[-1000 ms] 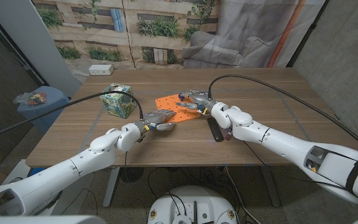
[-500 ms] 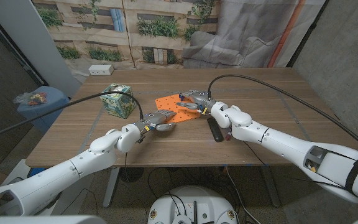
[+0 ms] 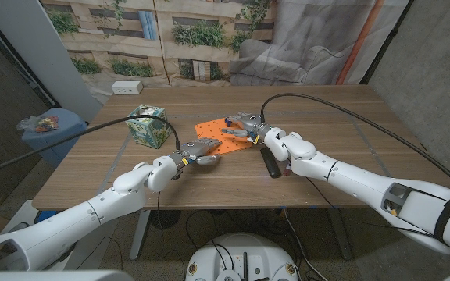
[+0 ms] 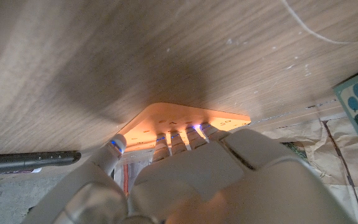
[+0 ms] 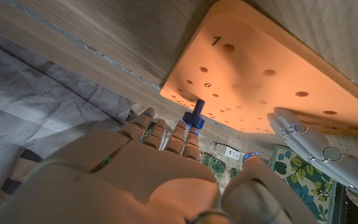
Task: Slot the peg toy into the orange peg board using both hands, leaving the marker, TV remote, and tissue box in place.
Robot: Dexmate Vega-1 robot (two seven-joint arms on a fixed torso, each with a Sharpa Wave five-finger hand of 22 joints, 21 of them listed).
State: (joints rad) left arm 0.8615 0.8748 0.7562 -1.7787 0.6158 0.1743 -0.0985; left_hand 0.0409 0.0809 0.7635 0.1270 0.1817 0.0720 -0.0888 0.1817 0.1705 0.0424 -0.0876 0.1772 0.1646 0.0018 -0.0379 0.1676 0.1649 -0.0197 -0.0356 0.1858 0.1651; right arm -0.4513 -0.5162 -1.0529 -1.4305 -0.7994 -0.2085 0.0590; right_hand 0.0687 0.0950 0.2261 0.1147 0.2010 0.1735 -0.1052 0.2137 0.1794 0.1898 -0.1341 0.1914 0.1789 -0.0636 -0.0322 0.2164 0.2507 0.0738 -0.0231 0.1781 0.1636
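Observation:
The orange peg board (image 3: 213, 129) lies mid-table, its numbered holes plain in the right wrist view (image 5: 260, 56). My right hand (image 3: 246, 125) hovers over the board's far right part and is open, a small blue peg toy (image 5: 195, 117) just by its fingertips (image 5: 166, 134), the peg close to the board's surface near an edge. My left hand (image 3: 198, 151) presses its fingertips (image 4: 179, 138) on the board's near corner (image 4: 166, 117). That hand's fingers (image 5: 316, 146) also lie on the board in the right wrist view.
A black TV remote (image 3: 270, 162) lies right of the board under my right forearm. The patterned tissue box (image 3: 148, 126) stands left of the board. A thin black object (image 4: 27, 160) lies by the left hand. A white outlet box (image 3: 123, 87) sits far left.
My right hand has edged slightly farther over the board. The left hand has stayed on the board's corner.

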